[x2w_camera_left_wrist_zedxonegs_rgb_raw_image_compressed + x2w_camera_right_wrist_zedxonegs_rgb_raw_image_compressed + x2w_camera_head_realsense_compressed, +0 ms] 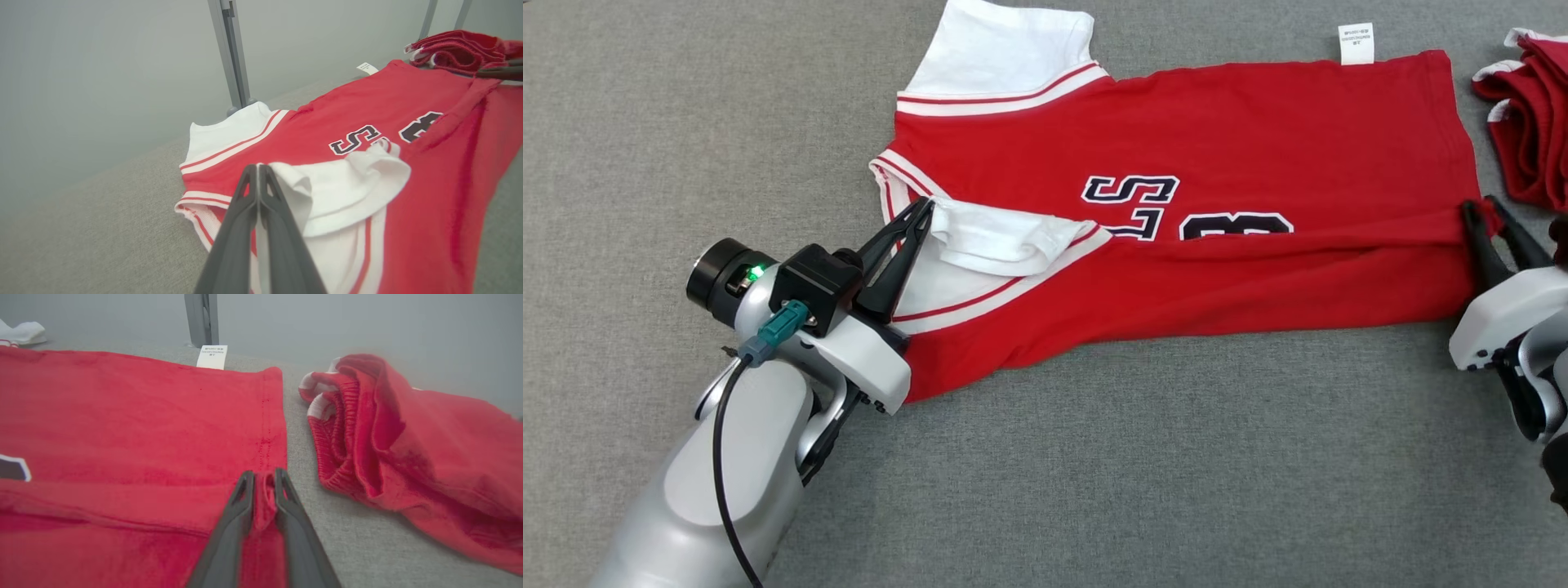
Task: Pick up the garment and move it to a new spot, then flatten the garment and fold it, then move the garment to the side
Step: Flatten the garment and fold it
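Note:
A red garment (1217,131) with white sleeves and dark lettering lies spread across the grey surface, its near long edge folded over toward the middle. My left gripper (919,216) is shut on the near white sleeve (351,183), which lies turned over onto the red body. In the left wrist view the left gripper (258,169) has its fingers pressed together beside the raised sleeve fold. My right gripper (1482,208) is at the garment's hem corner. In the right wrist view the right gripper (264,475) has a pinch of red hem between its fingers, which stand slightly apart.
A bunched pile of red and white cloth (1531,122) lies just right of the hem, close to my right gripper. A white label (1356,42) sticks out at the garment's far edge. A metal post (233,53) stands behind the grey table (1094,457).

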You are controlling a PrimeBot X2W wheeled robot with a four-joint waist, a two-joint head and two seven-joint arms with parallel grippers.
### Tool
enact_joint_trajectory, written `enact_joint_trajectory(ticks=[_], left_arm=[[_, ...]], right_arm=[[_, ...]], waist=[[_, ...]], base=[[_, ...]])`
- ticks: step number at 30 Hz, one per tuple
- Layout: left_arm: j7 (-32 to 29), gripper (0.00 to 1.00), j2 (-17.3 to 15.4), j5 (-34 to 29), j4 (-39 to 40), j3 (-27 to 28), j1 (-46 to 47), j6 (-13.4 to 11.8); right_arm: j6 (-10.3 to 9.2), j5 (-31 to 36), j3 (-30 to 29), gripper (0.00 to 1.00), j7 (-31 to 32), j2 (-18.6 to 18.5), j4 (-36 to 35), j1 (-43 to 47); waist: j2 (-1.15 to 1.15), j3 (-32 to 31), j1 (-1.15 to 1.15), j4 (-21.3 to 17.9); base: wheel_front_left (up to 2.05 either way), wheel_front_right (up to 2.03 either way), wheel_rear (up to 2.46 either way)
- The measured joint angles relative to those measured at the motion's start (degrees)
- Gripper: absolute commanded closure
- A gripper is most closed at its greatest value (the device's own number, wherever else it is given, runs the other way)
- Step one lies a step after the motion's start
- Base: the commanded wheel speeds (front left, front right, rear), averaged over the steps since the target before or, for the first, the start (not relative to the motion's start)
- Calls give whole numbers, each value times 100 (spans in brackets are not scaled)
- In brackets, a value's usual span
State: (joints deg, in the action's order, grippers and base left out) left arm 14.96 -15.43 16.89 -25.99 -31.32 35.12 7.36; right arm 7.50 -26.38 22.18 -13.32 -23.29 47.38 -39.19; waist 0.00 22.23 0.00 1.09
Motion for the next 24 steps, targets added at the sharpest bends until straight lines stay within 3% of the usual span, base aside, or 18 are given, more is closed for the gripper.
enact_joint_trajectory(ticks=[1,2,3,4,8,14,20,24], left_arm=[[2,88,5,-40,-32,24,12,0],[2,68,21,-75,-52,44,12,0],[2,40,37,-103,-66,69,12,0],[2,0,57,-137,-67,92,12,0],[2,0,131,-275,42,316,-73,-43],[3,0,272,-236,480,771,-641,-164],[-16,0,527,269,416,1137,-1494,-188],[-352,0,620,632,309,1233,-1790,-236]], right_arm=[[0,40,-30,0,-53,19,88,-86],[0,92,-47,0,-97,37,166,-149],[0,157,-67,0,-122,66,188,-179],[0,207,-121,0,-143,103,193,-193],[0,483,-638,0,-163,101,-333,-145],[0,751,-1217,0,-166,316,-1056,732],[0,875,-1561,0,-167,509,-1480,1543],[0,933,-1730,0,-166,586,-1621,1809]], waist=[[0,16,0,-15],[0,27,0,-25],[0,30,0,-34],[0,25,0,-42],[0,-29,0,-72],[0,-238,0,-114],[0,-543,0,-140],[0,-702,0,-144]], base=[[0,0,0],[0,0,0],[0,0,0],[0,0,0],[0,0,0],[0,0,0],[0,0,0],[0,0,0]])
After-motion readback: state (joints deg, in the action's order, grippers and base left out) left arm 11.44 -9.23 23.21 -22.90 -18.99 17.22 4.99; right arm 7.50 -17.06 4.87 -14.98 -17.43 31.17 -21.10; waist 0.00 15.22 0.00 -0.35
